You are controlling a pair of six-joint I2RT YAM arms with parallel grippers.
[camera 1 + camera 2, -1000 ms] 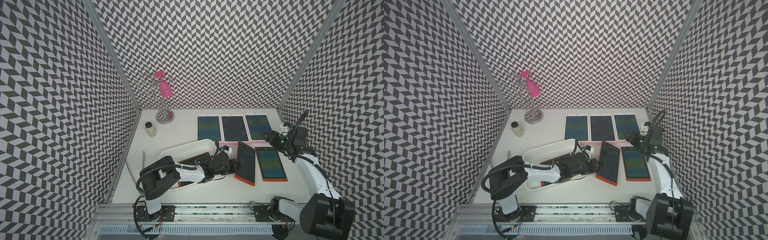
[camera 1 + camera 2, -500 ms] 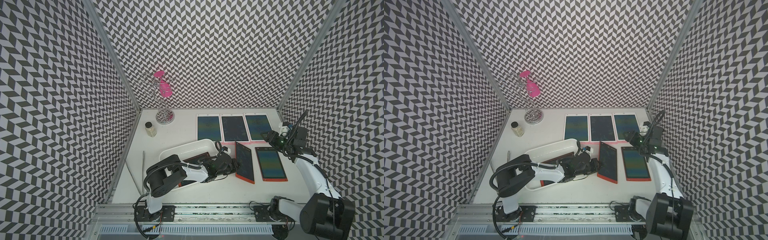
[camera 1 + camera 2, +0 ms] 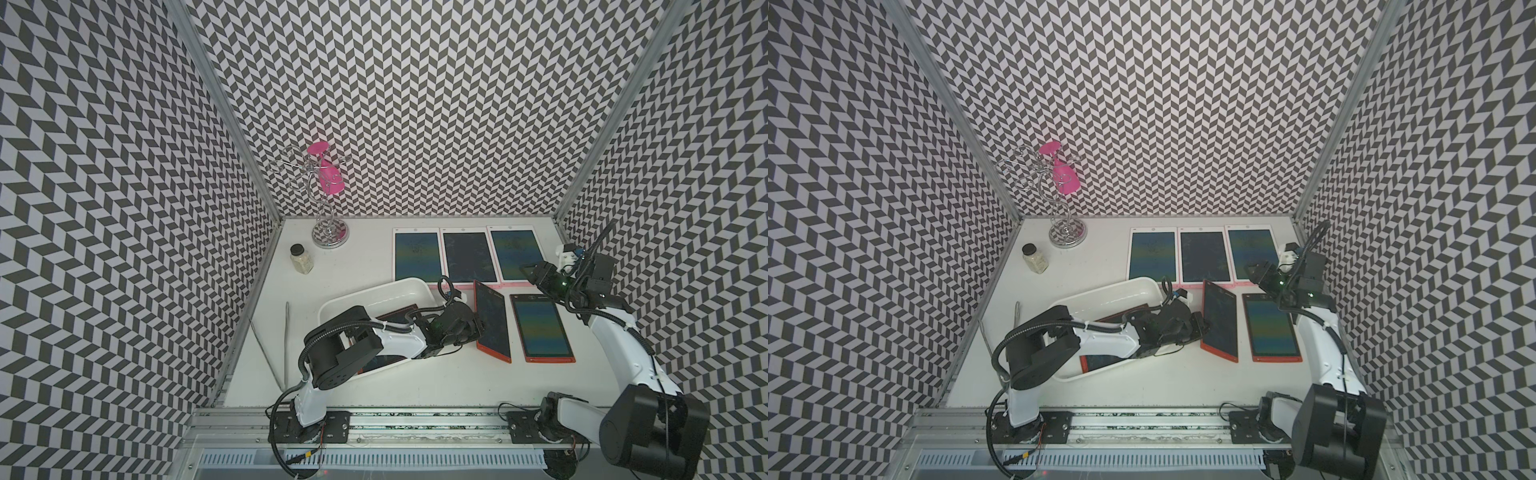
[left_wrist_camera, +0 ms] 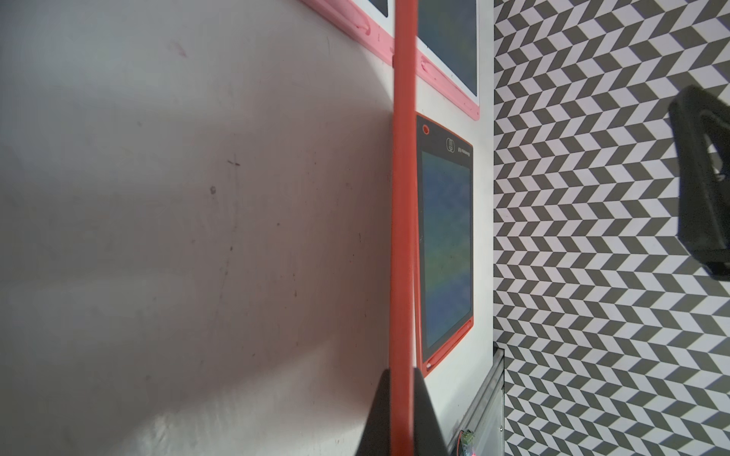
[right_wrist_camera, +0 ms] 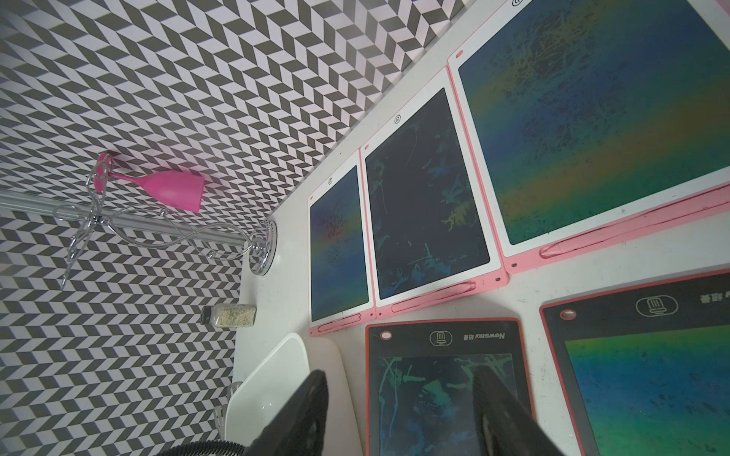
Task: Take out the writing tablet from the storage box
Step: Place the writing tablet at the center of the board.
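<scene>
Gripping one tilted red tablet (image 3: 493, 318) by its edge, left gripper (image 3: 478, 328), just outside the one white box (image 3: 409, 286), one flat red tablet (image 3: 540, 328) beside it, three pink tablets (image 3: 467, 262) behind, right gripper (image 3: 534, 274) jaws apart, empty.

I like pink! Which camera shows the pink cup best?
The right wrist view: the pink cup is big and seen side-on, hanging on the wire rack. Both top views show it small from above. The left wrist view misses it.
</scene>
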